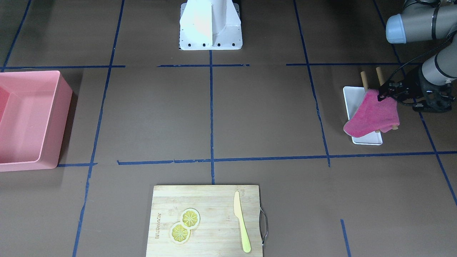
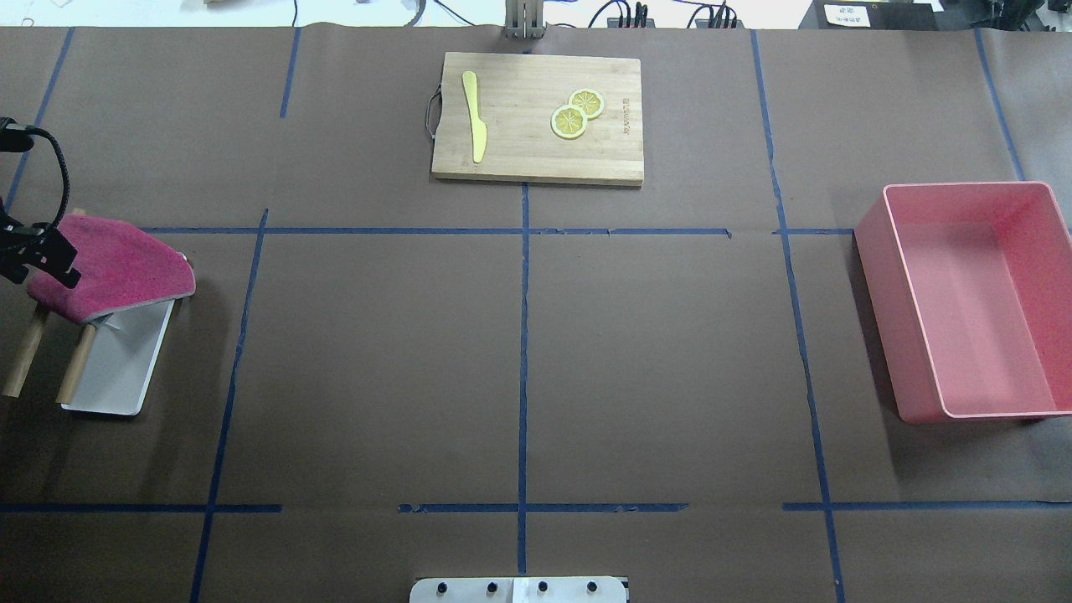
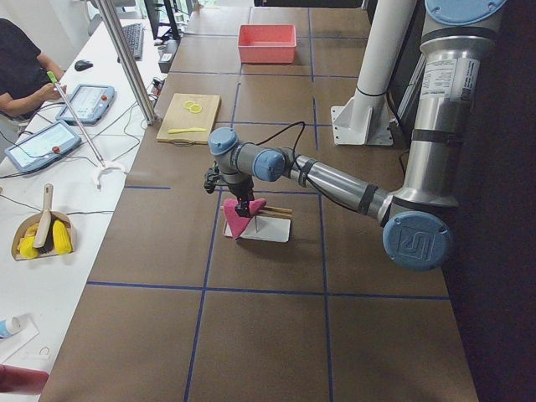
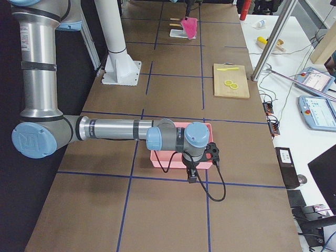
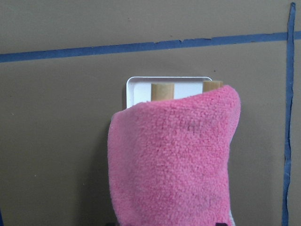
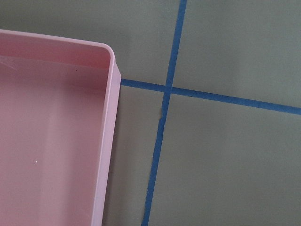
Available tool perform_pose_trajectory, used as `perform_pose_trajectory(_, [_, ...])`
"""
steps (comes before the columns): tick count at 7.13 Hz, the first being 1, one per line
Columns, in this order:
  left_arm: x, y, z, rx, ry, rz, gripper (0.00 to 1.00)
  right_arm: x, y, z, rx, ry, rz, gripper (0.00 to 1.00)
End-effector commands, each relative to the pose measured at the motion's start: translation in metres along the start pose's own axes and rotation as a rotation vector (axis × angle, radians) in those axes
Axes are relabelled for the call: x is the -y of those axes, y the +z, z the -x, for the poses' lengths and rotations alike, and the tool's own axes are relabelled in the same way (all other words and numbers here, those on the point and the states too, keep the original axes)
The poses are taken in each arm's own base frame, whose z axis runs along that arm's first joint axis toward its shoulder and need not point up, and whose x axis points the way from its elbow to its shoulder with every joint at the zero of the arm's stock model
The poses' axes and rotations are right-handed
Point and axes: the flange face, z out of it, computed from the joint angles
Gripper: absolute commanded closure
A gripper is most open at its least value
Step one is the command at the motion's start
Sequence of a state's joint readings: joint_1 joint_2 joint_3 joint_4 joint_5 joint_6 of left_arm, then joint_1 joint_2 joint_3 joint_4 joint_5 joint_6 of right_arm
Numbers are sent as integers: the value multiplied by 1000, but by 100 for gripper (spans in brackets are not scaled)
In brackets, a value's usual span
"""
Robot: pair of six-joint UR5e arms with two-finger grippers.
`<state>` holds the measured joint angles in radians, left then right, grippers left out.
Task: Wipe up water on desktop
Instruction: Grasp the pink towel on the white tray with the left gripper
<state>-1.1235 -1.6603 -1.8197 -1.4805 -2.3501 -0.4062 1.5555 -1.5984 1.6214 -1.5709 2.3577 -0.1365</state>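
The desktop [image 1: 264, 114] is a dark-brown surface with a grid of blue tape; I see no water on it. My left gripper [image 1: 387, 93] is closing on one edge of a pink cloth [image 1: 371, 114] that hangs over a white tray [image 1: 367, 140]. It is at the left edge of the overhead view [image 2: 46, 255], with the cloth [image 2: 117, 268] beside it. In the left wrist view the cloth [image 5: 174, 160] covers most of the tray [image 5: 183, 84]. My right gripper [image 4: 191, 176] shows only in the exterior right view, by the pink bin; I cannot tell its state.
Two wooden rods [image 1: 364, 77] lie across the tray. A pink bin [image 2: 971, 293] stands on the robot's right side. A bamboo cutting board [image 2: 536, 117] with a yellow knife [image 2: 474, 113] and two lemon slices [image 2: 576, 113] lies at the far edge.
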Motion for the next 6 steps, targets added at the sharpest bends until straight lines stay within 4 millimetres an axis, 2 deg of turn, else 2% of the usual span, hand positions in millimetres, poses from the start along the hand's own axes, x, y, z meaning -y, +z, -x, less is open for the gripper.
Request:
perform_pose_trajectory(1, [1, -1, -2, -1, 3, -2, 80, 0, 0, 0, 0, 0, 0, 0])
perform_pose_trajectory(2, [1, -1, -2, 0, 6, -2, 92, 0, 0, 0, 0, 0, 0, 0])
perform_pose_trajectory(4, [-2, -8, -6, -4, 18, -16, 100, 0, 0, 0, 0, 0, 0, 0])
perform_pose_trajectory(6, [-4, -20, -10, -10, 26, -39, 100, 0, 0, 0, 0, -2, 0, 0])
